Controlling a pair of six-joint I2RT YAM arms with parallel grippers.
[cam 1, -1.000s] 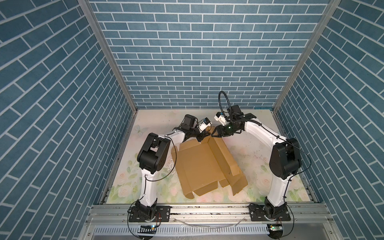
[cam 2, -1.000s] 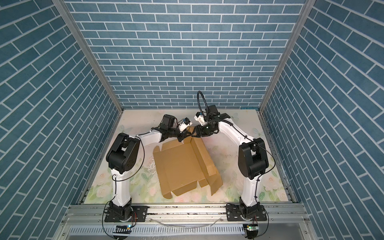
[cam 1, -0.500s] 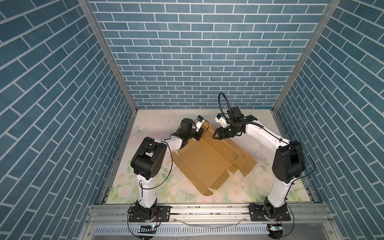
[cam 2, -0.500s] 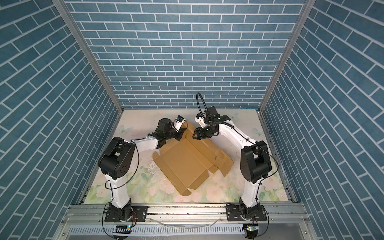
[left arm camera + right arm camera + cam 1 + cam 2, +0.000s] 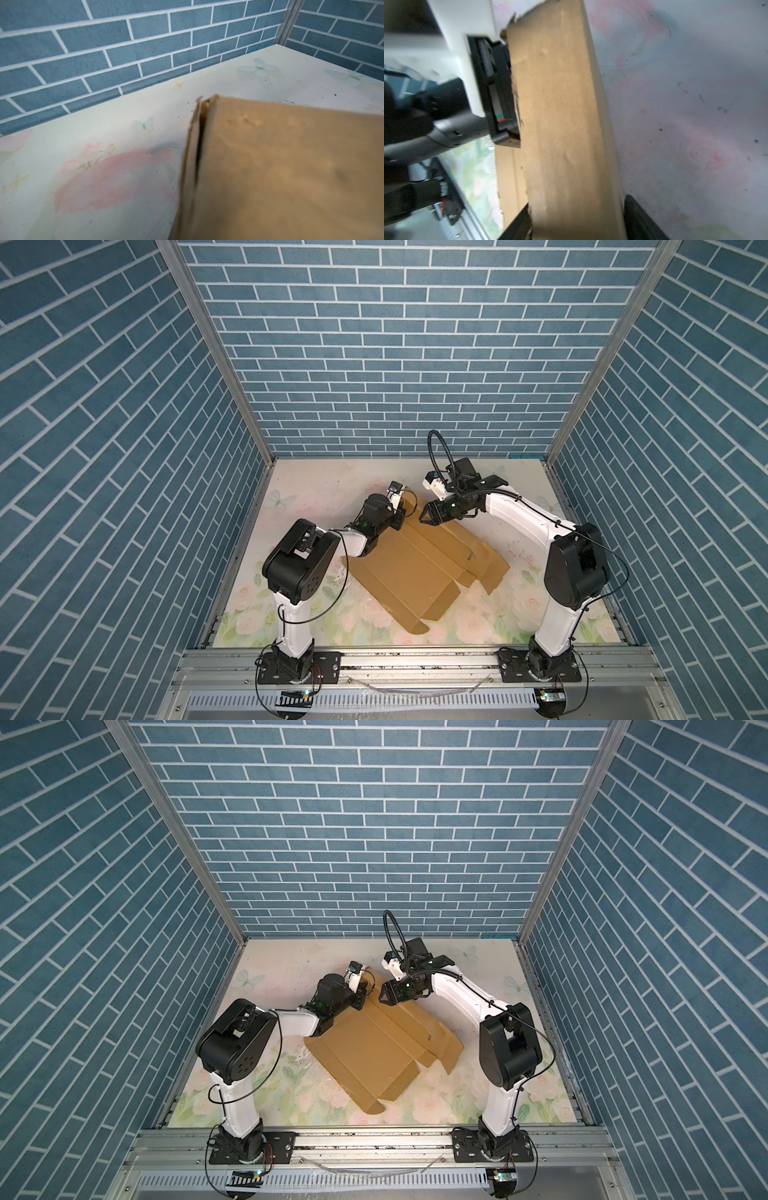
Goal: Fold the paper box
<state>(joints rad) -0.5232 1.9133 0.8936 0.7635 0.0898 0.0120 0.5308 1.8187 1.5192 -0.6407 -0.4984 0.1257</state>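
Across the middle of the desk [image 5: 316, 485] lies the paper box [image 5: 411, 572], mostly flat and turned askew, with one corner toward the front edge. At its back end the left gripper [image 5: 402, 517] has its jaws clamped on a doubled flap. The right gripper [image 5: 427, 517] straddles the neighbouring flap, jaws parted.

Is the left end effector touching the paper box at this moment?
Touching. The right wrist view shows the left end effector butted against the ragged flap edge of the paper box, with no gap between them.
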